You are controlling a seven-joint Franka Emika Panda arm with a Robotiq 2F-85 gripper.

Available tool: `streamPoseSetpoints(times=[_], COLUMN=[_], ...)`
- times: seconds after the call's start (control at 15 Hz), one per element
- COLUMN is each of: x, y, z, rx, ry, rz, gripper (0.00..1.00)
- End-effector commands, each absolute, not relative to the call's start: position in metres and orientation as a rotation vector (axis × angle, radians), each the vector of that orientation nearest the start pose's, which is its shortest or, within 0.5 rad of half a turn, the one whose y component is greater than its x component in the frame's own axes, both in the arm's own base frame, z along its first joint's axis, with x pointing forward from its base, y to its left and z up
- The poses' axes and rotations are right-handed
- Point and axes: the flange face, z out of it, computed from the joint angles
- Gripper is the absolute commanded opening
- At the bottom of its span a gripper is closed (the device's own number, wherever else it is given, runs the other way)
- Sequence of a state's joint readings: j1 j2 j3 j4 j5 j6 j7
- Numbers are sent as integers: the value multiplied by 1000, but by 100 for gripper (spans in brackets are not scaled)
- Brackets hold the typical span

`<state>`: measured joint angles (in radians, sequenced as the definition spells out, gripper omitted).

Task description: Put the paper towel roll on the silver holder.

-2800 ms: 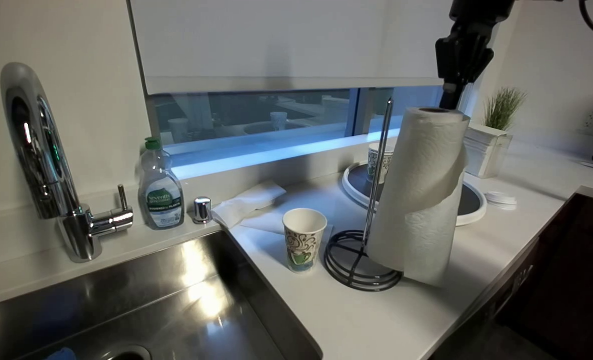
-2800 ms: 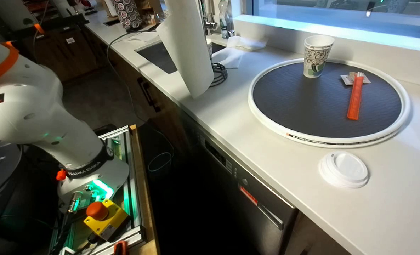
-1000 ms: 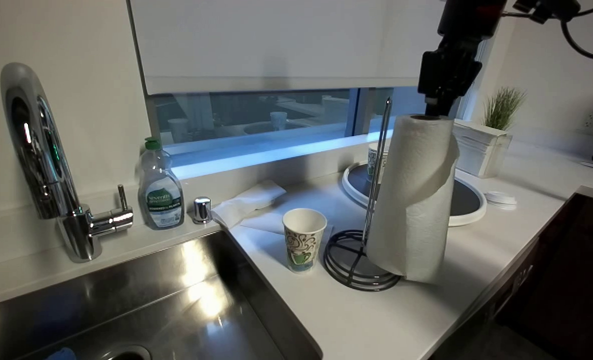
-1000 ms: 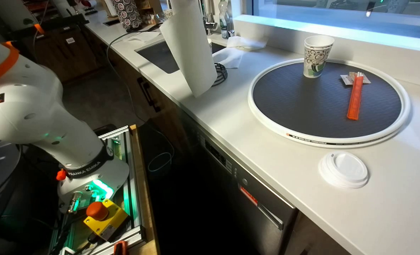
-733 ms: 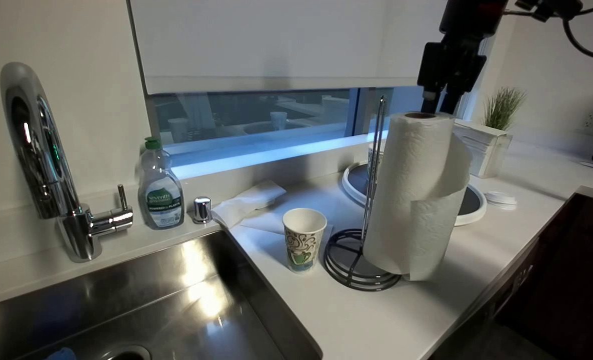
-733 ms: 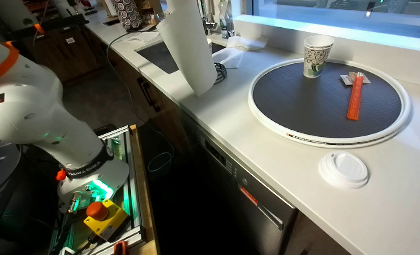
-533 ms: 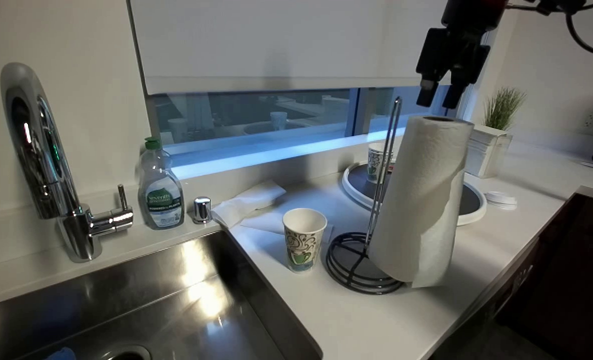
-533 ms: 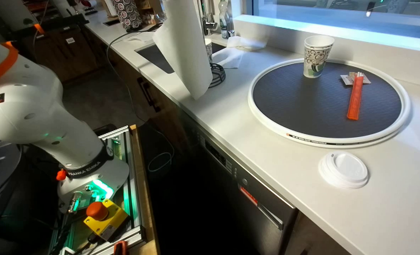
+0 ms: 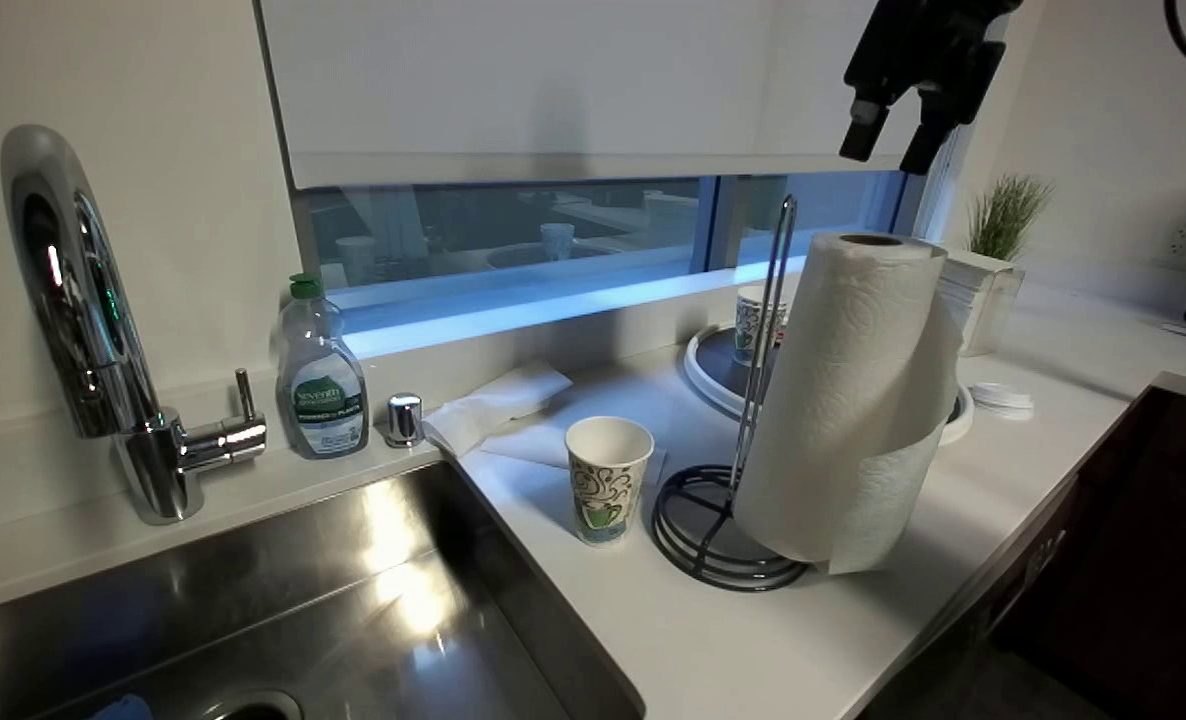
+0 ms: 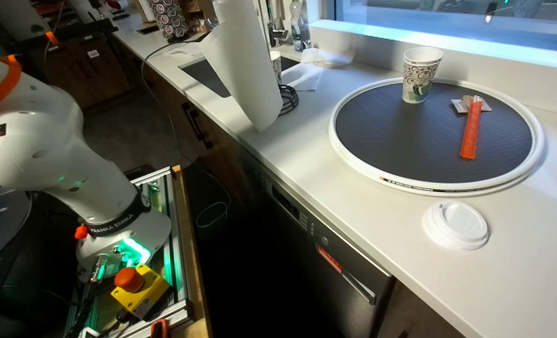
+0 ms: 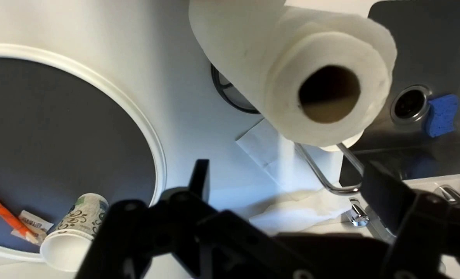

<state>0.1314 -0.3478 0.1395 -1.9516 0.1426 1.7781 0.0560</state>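
Observation:
The white paper towel roll (image 9: 843,400) stands tilted beside the rod of the silver holder (image 9: 765,335), with the rod outside its core. Its lower end overlaps the ringed base; whether it rests on the base or the counter I cannot tell. In an exterior view the roll (image 10: 248,65) leans in front of the holder's base (image 10: 290,99). My gripper (image 9: 891,152) is open above the roll, apart from it. The wrist view shows the roll's (image 11: 249,50) hollow core facing up and the holder's wire loop (image 11: 313,170) between the gripper's (image 11: 288,178) spread fingers, well below them.
A patterned paper cup (image 9: 608,490) stands close to the holder's base, near the sink (image 9: 543,600). Beyond the roll lies a round tray (image 10: 353,162) bearing another cup (image 10: 419,75). The counter's front edge (image 10: 306,192) runs near the roll's foot.
The fingers, together at the roll's core a second ago, have spread and risen clear of it. The roll's top has shifted slightly away from the rod; it stays tilted. The holder has shifted slightly.

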Motion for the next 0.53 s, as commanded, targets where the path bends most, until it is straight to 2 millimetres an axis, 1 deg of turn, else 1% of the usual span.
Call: streamPoseSetpoints(times=[0.0,0.27,0.47], x=[424,409,398], y=[140,136,135], z=[652,668,676], rx=[-2977,-2983,-2991], ry=[-295,-303,-305], rz=[-255,-307,-317], gripper=[100,100,100])
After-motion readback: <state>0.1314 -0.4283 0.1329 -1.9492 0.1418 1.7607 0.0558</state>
